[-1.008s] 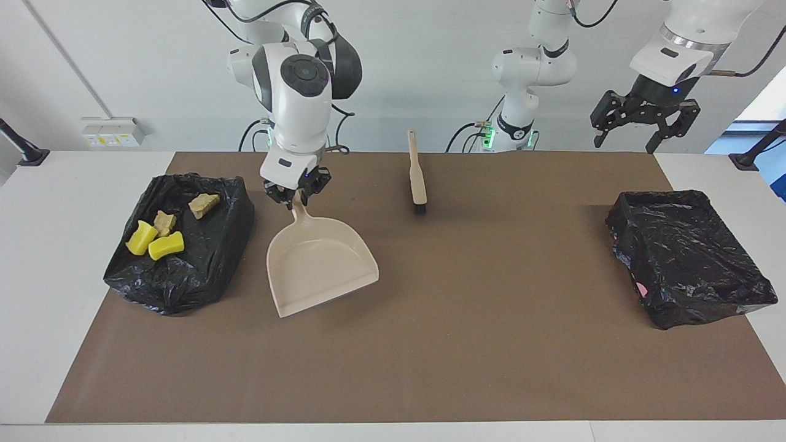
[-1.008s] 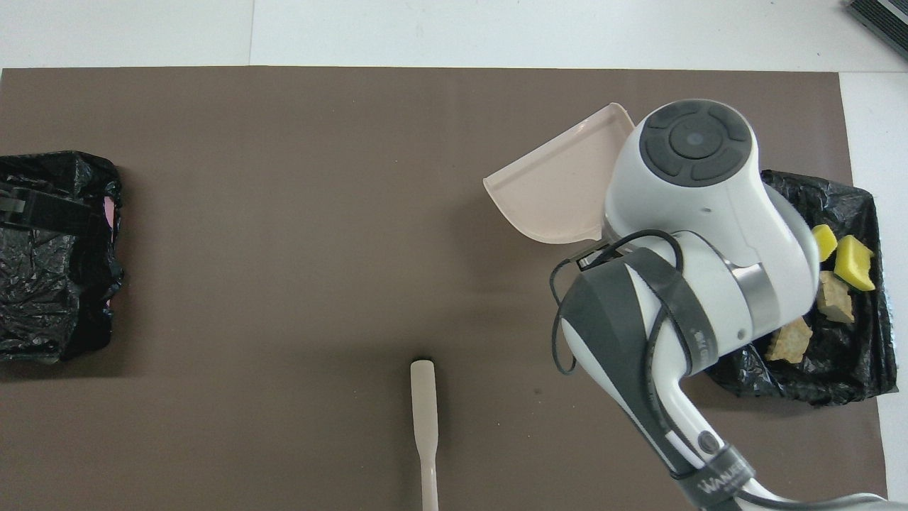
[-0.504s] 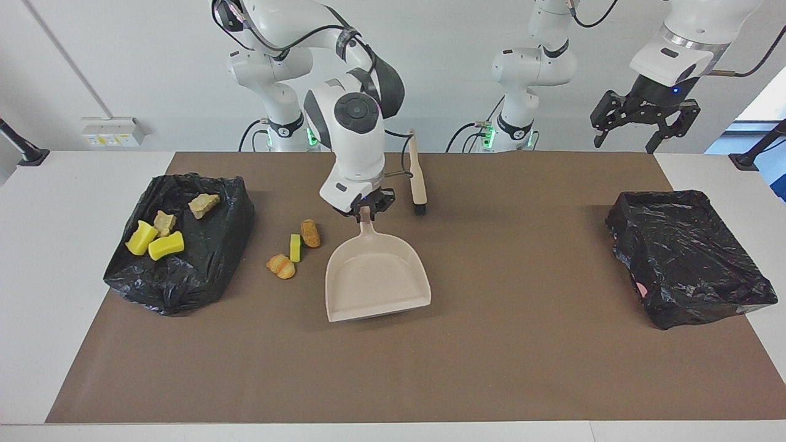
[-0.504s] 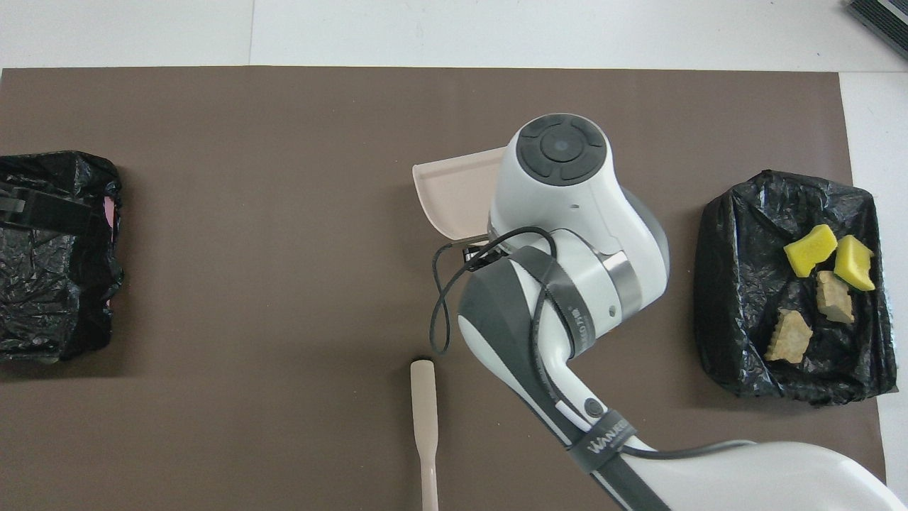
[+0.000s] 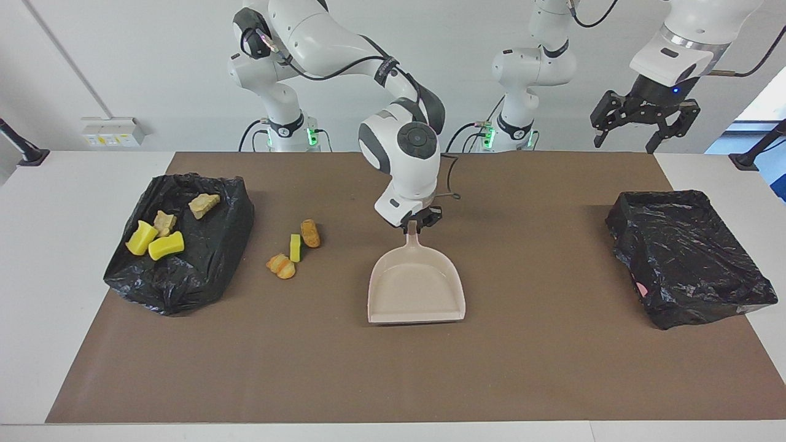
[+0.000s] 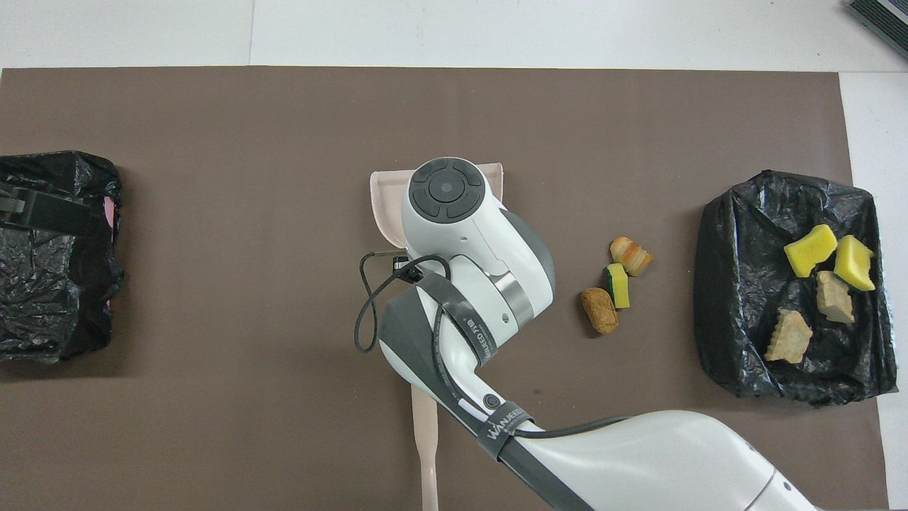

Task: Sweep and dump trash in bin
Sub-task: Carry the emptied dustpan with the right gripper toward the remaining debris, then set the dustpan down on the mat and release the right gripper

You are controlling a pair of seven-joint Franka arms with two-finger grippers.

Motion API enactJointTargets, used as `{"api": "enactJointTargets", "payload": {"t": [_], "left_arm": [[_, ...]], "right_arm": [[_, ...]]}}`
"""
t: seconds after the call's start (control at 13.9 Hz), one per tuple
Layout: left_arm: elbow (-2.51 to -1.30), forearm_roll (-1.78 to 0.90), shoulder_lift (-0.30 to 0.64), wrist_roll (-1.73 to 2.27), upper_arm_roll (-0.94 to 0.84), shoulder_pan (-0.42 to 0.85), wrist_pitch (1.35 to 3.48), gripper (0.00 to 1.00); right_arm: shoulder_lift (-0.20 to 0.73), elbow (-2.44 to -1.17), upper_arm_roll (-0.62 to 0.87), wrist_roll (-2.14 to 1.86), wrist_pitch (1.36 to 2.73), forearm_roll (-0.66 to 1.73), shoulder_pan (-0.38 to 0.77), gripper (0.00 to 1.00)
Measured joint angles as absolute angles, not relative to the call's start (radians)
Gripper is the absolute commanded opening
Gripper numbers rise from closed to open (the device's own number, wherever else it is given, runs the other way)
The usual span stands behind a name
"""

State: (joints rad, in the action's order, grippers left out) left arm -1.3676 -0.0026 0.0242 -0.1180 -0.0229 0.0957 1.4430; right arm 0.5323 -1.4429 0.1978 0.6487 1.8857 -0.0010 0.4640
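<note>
Three trash pieces (image 5: pixel 291 248) lie mid-tabletop; my right gripper (image 5: pixel 416 222) clamps the dustpan (image 5: pixel 416 288) handle; my left gripper (image 5: pixel 645 120) hangs released.

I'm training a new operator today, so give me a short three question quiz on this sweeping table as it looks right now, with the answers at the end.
1. True or false: the dustpan holds trash.
2. How many trash pieces lie loose on the brown mat, outside both bags?
3. Which tool grips the dustpan's handle? A) the left tool B) the right tool C) neither

Key:
1. False. The pan is empty.
2. Three, lying between the dustpan and the bin bag with trash at the right arm's end, which holds four pieces.
3. B. The right tool is shut on the handle; the left tool waits open, raised near the empty bin bag.
</note>
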Motion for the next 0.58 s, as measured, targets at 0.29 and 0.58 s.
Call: {"api": "enactJointTargets", "payload": {"t": [0.29, 0.58], "left_arm": [[-1.368, -0.003, 0.024, -0.118, -0.023, 0.096, 1.443, 1.0], [-1.368, -0.003, 0.024, -0.118, -0.023, 0.096, 1.443, 1.0]], "right_arm": [[0.553, -1.44, 0.198, 0.682, 1.927, 0.003, 0.487, 0.0], [0.565, -1.44, 0.192, 0.682, 1.965, 0.057, 0.486, 0.14]]}}
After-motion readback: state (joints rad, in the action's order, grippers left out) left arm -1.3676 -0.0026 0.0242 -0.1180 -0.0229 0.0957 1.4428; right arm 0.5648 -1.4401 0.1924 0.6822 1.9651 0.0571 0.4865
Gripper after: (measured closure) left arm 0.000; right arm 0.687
